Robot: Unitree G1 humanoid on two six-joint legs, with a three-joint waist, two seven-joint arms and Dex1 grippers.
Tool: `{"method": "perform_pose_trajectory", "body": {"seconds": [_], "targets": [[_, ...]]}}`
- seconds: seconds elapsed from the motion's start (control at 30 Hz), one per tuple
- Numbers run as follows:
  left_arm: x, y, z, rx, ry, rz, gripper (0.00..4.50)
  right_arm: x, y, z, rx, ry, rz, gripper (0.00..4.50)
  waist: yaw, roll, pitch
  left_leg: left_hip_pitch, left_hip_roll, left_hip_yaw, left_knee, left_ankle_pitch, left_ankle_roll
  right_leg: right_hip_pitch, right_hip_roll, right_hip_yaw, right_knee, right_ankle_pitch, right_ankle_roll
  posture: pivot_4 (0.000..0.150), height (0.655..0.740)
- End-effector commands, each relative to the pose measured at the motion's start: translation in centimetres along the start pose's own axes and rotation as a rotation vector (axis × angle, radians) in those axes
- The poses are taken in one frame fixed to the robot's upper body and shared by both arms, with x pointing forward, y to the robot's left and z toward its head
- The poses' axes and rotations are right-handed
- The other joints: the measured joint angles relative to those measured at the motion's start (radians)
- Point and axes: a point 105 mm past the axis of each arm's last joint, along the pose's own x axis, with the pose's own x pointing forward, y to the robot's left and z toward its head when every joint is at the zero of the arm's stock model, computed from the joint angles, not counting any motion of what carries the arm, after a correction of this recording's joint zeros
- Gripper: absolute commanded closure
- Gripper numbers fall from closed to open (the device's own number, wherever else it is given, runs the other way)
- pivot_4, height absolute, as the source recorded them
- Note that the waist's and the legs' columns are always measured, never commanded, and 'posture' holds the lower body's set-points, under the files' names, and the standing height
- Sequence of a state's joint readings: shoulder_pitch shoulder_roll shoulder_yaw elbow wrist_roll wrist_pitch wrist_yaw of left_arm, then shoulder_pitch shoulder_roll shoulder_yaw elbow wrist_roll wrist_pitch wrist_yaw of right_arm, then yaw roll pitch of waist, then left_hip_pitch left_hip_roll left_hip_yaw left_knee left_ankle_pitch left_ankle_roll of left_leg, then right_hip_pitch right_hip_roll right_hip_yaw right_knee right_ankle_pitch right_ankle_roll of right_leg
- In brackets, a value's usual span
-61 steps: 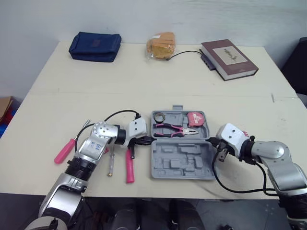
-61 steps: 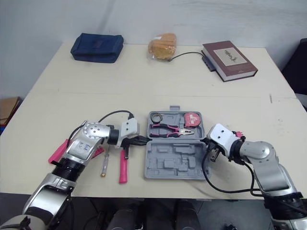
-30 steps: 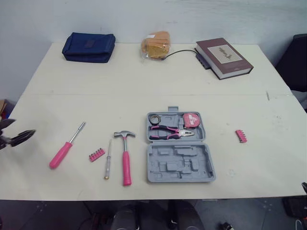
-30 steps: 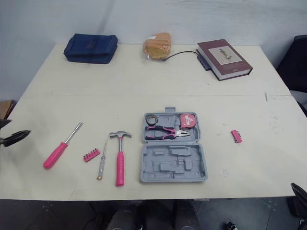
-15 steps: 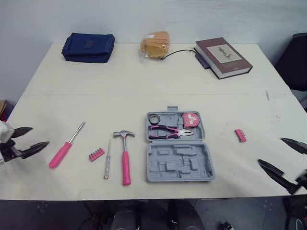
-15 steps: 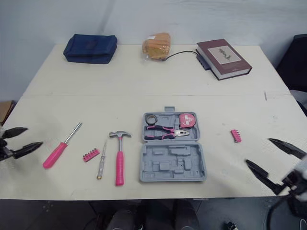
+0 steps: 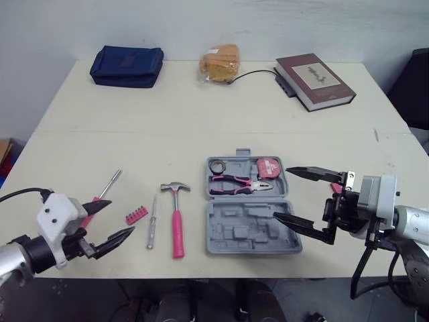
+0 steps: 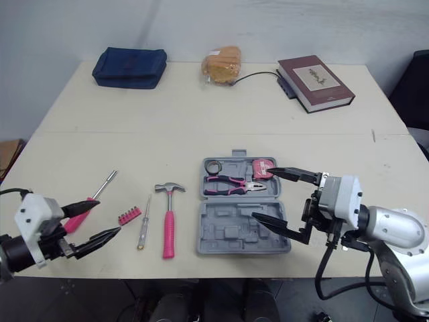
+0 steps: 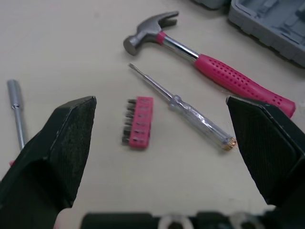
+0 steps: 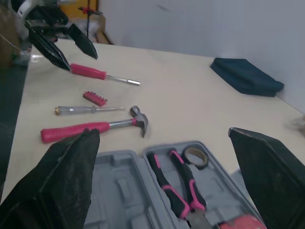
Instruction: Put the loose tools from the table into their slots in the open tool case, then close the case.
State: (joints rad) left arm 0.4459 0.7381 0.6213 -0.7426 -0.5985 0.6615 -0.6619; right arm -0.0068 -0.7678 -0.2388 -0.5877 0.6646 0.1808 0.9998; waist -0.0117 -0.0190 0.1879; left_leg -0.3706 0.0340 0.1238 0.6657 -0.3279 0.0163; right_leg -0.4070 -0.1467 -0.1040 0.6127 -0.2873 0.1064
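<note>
**A:** What's on the worktop?

**B:** The open tool case sits at the near edge, with pliers and tape measure seated. Left of it lies the hammer. It looks stiff and head-heavy, so I'd grip the pink handle close to the head.

**A:** And the smaller pieces?

**B:** Further left are the pink screwdriver, the slim tester screwdriver and the bit strip. They're light and low, so they'll probably skid. Pinch them across the middle.

**A:** Jaws?

**B:** The left gripper is spread wide and empty, beside the bit strip. The right gripper is also wide and empty, over the case's right end.
</note>
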Motion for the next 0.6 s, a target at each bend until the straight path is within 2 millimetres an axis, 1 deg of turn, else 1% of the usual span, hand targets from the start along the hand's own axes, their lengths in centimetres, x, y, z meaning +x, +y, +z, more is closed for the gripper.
{"method": "perform_pose_trajectory", "body": {"seconds": [0.03, 0.07, 0.13, 0.17, 0.2, 0.27, 0.33, 0.43, 0.53, 0.6], "targets": [[1.2, -2.4, -1.1, -0.070, 0.063, 0.083, 0.08, 0.5, 0.4, 0.1, 0.006, -0.033, 0.035, 0.00, 0.007, 0.000, 0.000, 0.000, 0.000, 0.000, 0.000, 0.000, 0.000, 0.000, 0.000, 0.000, 0.000, 0.000, 0.000, 0.150, 0.7400], [1.4, -2.9, -1.2, -0.072, 0.073, 0.087, 0.08, 0.5, 0.4, 0.0, 0.004, -0.032, 0.039, 0.00, 0.010, -0.001, 0.000, 0.000, 0.000, 0.000, 0.000, 0.000, 0.000, 0.000, 0.000, 0.000, 0.000, 0.000, 0.000, 0.150, 0.7400], [2.3, -4.8, -1.1, -0.098, 0.061, 0.047, 0.08, 0.4, 0.3, 0.0, 0.003, -0.040, 0.037, 0.00, 0.016, -0.001, 0.000, -0.001, -0.001, -0.001, 0.001, 0.000, 0.001, 0.000, 0.002, 0.000, 0.000, 0.000, 0.000, 0.150, 0.7400], [2.5, -5.1, -1.2, -0.107, 0.064, 0.048, 0.08, 0.4, 0.3, 0.1, 0.004, -0.047, 0.037, 0.00, 0.018, -0.001, 0.000, -0.001, -0.001, -0.001, 0.001, 0.000, 0.001, 0.000, 0.003, -0.001, 0.000, 0.000, 0.000, 0.150, 0.7400], [2.6, -5.1, -1.4, -0.106, 0.076, 0.061, 0.08, 0.4, 0.3, 0.1, 0.005, -0.049, 0.039, 0.00, 0.019, -0.001, 0.000, -0.001, -0.002, -0.001, 0.001, 0.000, 0.001, 0.000, 0.003, -0.001, 0.000, 0.000, 0.000, 0.150, 0.7400], [2.6, -4.0, -2.4, -0.100, 0.115, 0.138, 0.08, 0.4, 0.2, -0.1, 0.003, -0.047, 0.043, 0.00, 0.019, -0.001, 0.000, 0.000, -0.001, -0.001, 0.001, 0.000, 0.001, 0.001, 0.003, 0.000, 0.000, 0.000, 0.000, 0.150, 0.7400], [3.1, -3.5, -3.4, -0.108, 0.141, 0.163, 0.08, 0.3, 0.0, -0.3, -0.003, -0.040, 0.039, 0.00, 0.020, 0.000, 0.000, 0.000, -0.001, -0.001, 0.001, 0.000, 0.002, 0.001, 0.004, -0.001, 0.000, 0.000, -0.001, 0.150, 0.7400], [4.1, -3.8, -3.8, -0.119, 0.143, 0.135, 0.08, 0.1, 0.0, -0.4, -0.003, -0.036, 0.034, 0.00, 0.021, 0.000, 0.000, 0.000, -0.001, -0.001, 0.001, 0.000, 0.002, 0.001, 0.005, -0.003, 0.000, 0.000, -0.001, 0.150, 0.7400], [4.6, -3.5, -4.1, -0.136, 0.147, 0.148, 0.08, -0.1, 0.5, -0.6, -0.008, -0.019, 0.048, 0.00, 0.025, 0.000, 0.000, -0.001, -0.001, -0.001, 0.001, 0.000, 0.002, 0.001, 0.005, -0.003, 0.000, 0.000, -0.001, 0.150, 0.7400], [5.3, -3.9, -4.0, -0.135, 0.144, 0.120, 0.08, -0.2, 0.5, -0.5, -0.023, -0.018, 0.041, 0.00, 0.029, 0.000, 0.000, -0.001, -0.001, -0.001, 0.001, 0.000, 0.002, 0.001, 0.005, -0.003, -0.001, 0.000, -0.001, 0.150, 0.7400]]}}
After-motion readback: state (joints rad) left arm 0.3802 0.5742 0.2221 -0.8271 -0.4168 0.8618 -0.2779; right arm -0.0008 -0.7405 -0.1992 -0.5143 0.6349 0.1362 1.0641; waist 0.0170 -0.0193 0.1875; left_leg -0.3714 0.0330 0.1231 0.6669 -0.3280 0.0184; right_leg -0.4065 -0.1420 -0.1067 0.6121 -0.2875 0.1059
